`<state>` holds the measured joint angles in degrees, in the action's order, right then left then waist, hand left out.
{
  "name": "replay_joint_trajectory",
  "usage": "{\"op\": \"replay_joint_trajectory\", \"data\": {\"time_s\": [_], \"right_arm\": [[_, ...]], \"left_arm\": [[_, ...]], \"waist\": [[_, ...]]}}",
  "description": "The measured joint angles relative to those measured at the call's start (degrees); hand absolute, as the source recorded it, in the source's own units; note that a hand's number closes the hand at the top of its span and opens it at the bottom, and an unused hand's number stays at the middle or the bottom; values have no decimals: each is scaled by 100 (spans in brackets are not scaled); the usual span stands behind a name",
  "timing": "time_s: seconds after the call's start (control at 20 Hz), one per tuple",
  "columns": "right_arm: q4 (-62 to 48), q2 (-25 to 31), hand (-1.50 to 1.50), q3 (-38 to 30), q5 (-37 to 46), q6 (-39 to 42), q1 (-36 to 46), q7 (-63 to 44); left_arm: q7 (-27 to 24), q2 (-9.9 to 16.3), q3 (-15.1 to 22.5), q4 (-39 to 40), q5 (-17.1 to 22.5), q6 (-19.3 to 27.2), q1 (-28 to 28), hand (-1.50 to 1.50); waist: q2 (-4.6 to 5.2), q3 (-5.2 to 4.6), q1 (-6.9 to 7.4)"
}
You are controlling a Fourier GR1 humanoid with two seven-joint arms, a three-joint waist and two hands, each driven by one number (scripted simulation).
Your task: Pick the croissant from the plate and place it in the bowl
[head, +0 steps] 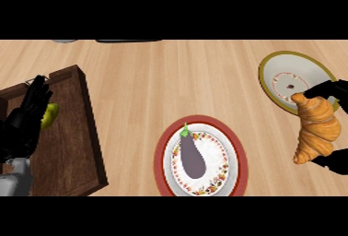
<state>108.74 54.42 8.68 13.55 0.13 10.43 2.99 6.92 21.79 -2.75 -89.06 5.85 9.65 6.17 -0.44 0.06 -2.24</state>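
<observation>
Croissant (316, 129) sits pinched in the right hand (334, 94), lifted past the plate (275, 69); the carry step is underway. Next move needs a bowl, the gold-rimmed one. Left hand (27, 115) rests open.

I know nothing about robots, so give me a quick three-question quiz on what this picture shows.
1. True or false: the croissant lies flat in the middle of the gold-rimmed bowl.
2. Which item sits on the red-rimmed dish? A) a banana B) an eggplant C) a croissant
3. Fill in: the left robot hand shows over the dark wooden ____.

Key
1. False. The right robot hand is curled round it, and most of it hangs past the bowl's edge, over the counter.
2. B
3. tray
</observation>
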Motion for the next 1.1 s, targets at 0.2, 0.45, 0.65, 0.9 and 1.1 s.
{"op": "replay_joint_trajectory", "data": {"time_s": [0.2,0.45,0.65,0.9,1.1], "right_arm": [[-502,37,150,-786,-525,282,-20,334],[-1496,-176,150,-1165,-726,677,256,852],[-2624,-454,150,-1043,-585,911,991,1183],[-4183,-900,150,-873,-94,859,1880,1775],[-5581,-1131,150,-873,272,755,2643,2435]], "left_arm": [[48,-67,29,39,-46,-61,154,0],[40,-202,93,130,-202,-79,230,0],[-23,-268,65,186,-221,-136,294,0],[48,-254,13,45,-197,-261,274,0],[23,-324,42,110,-281,-258,372,0]], "waist": [[26,-3,120],[46,-5,220],[65,-5,305],[81,-2,382],[99,0,417]]}}
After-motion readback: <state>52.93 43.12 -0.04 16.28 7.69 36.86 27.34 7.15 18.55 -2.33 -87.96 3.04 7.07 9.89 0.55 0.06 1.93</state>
